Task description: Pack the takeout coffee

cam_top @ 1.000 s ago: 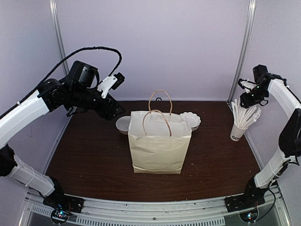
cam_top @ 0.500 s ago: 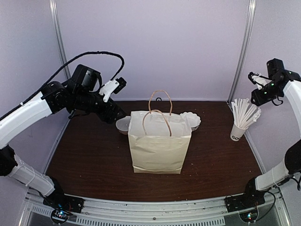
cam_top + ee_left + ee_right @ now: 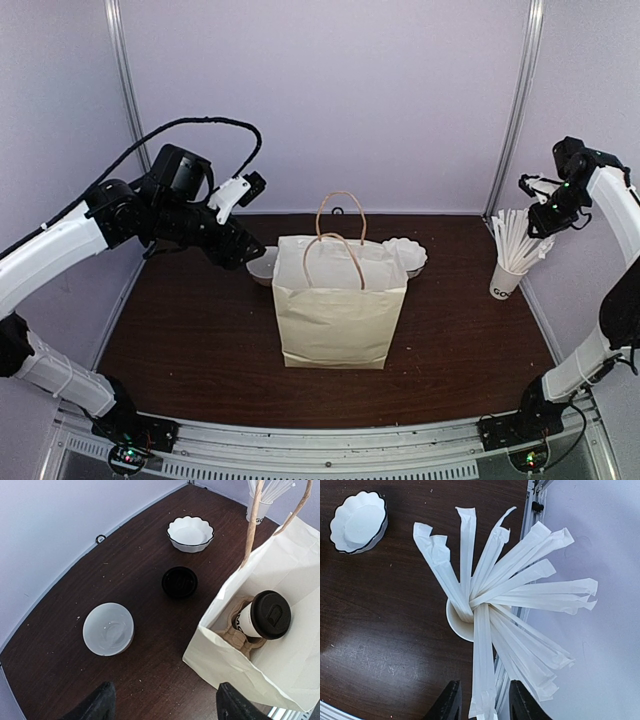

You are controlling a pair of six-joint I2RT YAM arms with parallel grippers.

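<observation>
Now the right gripper is back over the wrapped straws, narrowing around one; left gripper spread; coffee cup already bagged.

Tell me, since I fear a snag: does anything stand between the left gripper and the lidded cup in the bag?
Only the bag's near wall and handle; the cup sits behind them. From above, nothing covers its lid.
</observation>
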